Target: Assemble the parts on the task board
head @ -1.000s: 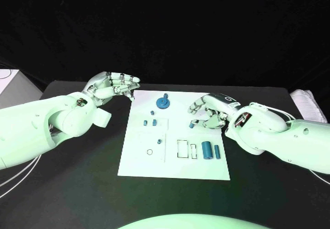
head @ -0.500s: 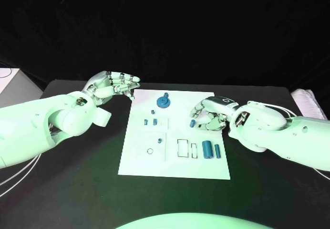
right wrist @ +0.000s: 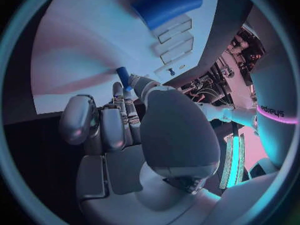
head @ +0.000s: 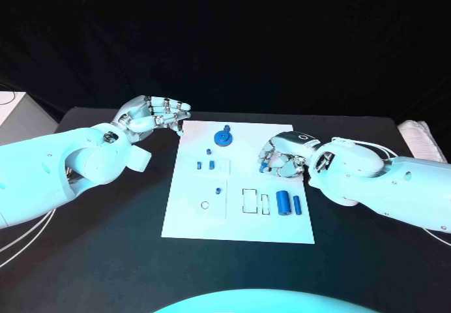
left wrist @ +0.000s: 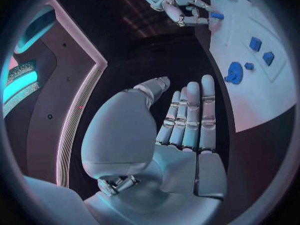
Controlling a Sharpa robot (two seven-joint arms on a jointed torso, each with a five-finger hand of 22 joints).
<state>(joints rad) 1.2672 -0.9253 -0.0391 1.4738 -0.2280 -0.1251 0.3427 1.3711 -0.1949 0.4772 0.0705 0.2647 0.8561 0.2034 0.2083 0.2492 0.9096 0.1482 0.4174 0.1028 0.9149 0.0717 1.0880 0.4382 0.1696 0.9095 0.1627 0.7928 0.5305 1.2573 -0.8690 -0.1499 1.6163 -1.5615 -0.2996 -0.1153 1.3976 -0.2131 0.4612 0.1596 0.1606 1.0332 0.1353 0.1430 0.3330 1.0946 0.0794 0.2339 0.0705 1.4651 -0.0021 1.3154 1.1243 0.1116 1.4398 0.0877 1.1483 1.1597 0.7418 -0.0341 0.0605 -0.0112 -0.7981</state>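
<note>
While the right hand (head: 282, 156) pinches a small blue peg (head: 263, 167) at its fingertips over the task board (head: 240, 222), pickup looks underway; next it likely needs a careful lift toward a socket. The left hand (head: 150, 116), fingers loosely curled, holds nothing, just off the board's far corner.

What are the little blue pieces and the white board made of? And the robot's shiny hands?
The blue pieces look like matte plastic: even colour, soft highlights. The white board seems a flat, smooth sheet, plastic or painted metal; I can't tell which. The left hand and right hand look like silvery metal or metal-coated plastic, since they gleam at the edges.
</note>
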